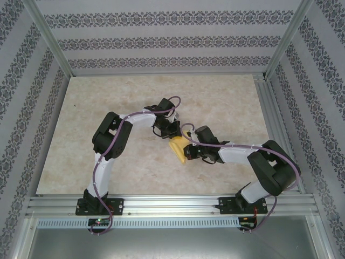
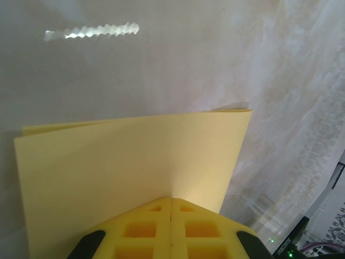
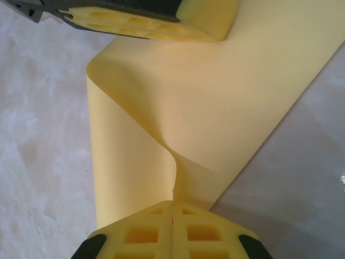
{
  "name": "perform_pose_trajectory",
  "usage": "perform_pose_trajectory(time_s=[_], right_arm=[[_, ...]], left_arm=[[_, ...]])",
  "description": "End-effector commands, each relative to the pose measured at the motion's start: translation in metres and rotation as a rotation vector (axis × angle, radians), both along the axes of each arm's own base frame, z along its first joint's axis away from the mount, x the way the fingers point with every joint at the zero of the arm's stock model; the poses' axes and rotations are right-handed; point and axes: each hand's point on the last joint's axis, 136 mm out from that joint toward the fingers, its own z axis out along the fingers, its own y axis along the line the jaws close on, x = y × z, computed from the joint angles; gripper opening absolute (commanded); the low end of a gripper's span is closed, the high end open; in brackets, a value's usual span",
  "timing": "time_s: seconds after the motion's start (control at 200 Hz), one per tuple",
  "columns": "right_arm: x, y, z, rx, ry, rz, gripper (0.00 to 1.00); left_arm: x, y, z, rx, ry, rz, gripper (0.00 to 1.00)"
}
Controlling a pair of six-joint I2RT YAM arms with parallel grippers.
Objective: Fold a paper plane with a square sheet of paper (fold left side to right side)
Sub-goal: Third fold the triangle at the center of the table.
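A: Why are both grippers on the sheet of paper (image 1: pixel 178 147) at once?

B: My guess is that one holds the sheet down and the other holds an edge so the two halves line up while the crease is set. The left gripper (image 2: pixel 171 202) has its yellow pads pressed together and down on top of the paper, in from its edges. The right gripper (image 3: pixel 172 205) is clamped on one edge.

A: Where is it, exactly?

B: Near the middle of the table (image 1: pixel 97 124), between the two wrists, which almost meet there. It sits low over the surface (whether it actually rests on it I can't tell).

A: How does it look?

B: Plain pale yellow, matte, no marks. It's doubled over. From the left wrist a second layer peeks out along the far and left edges. From the right wrist it bows up in a loose curl and buckles into a pinch just ahead of the pads.

A: So not a plane.

B: No. I'd judge it's only the first fold, not yet pressed flat.
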Motion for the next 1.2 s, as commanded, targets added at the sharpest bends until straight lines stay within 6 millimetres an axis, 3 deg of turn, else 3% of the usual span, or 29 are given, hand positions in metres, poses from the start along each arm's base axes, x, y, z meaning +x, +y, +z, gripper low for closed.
perform_pose_trajectory(time_s=[0.0,0.47,0.749,1.194], right_arm=[[0.008,0.003,0.006,-0.002,-0.029,-0.007,0.00],[0.006,0.005,-0.001,-0.027,-0.013,0.008,0.00],[0.000,-0.004,-0.011,-0.067,0.013,-0.003,0.00],[-0.002,-0.005,-0.007,-0.061,0.000,-0.004,0.00]], left_arm=[[-0.014,0.003,-0.024,0.066,0.041,-0.023,0.07],[-0.014,0.003,-0.025,0.065,0.041,-0.024,0.07],[-0.014,0.003,-0.025,0.065,0.040,-0.022,0.07],[-0.014,0.003,-0.025,0.066,0.039,-0.023,0.07]])
